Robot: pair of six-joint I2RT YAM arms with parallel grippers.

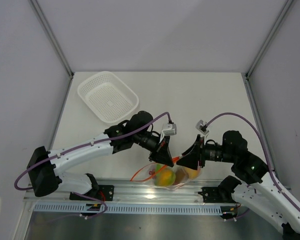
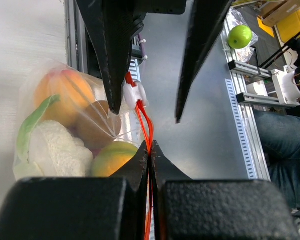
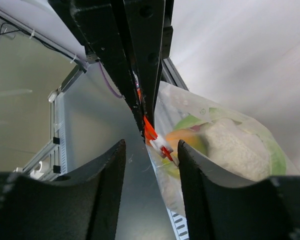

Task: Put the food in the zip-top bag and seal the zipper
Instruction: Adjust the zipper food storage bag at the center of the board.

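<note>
At the lower centre of the top view we see the clear crinkly plastic zip-top bag (image 1: 177, 184) lying between the two grippers. Toy food (image 2: 60, 92) is inside it: a yellow-green mango (image 1: 165, 176), a brown piece (image 2: 92, 125) and a white-and-green piece (image 2: 55, 147). The left gripper (image 2: 150, 150) is pressed together on the thin red-orange zipper strip (image 2: 149, 135). The right gripper (image 1: 182, 161) is spread, with the small white slider (image 2: 134, 94) in the gap between its jaws. From above, both grippers hide part of the bag's mouth. A white mesh basket (image 1: 107, 96) sits well apart, upper left.
</note>
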